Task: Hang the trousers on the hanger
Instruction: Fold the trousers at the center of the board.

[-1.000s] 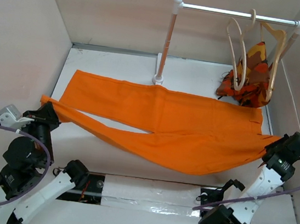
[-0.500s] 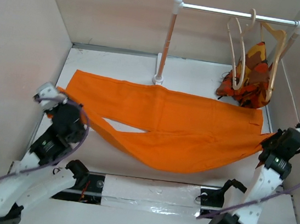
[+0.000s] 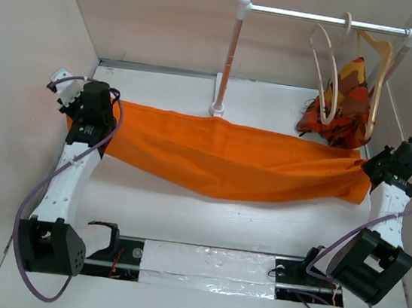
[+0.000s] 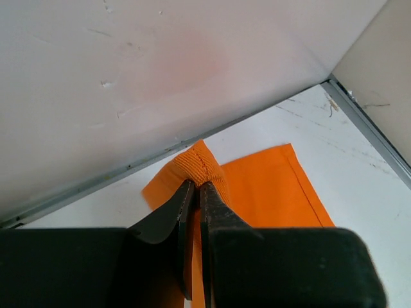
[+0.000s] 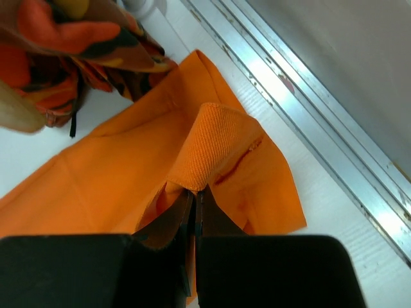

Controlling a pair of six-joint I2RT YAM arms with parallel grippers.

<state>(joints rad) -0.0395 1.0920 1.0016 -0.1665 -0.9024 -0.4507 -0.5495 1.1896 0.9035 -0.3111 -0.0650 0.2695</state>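
The bright-orange trousers (image 3: 228, 161) stretch across the table, folded lengthwise into one long band between my two arms. At the left end my left gripper (image 3: 82, 116) is shut on a leg cuff (image 4: 202, 165), close to the left wall. My right gripper (image 3: 368, 166) is shut on the waist end (image 5: 215, 144) at the far right. The pale cream hanger (image 3: 326, 60) hangs from the rail (image 3: 326, 19) at the back right, apart from the trousers.
A darker tan wooden hanger (image 3: 379, 67) carries a patterned orange, red and brown garment (image 3: 343, 104) next to the cream one. The rack's left post (image 3: 228, 58) stands just behind the trousers. Walls close in on the left, back and right.
Both arms have swung away from me. The left gripper carried the near leg back over the far leg, so the spread trousers now lie folded in a narrow band.
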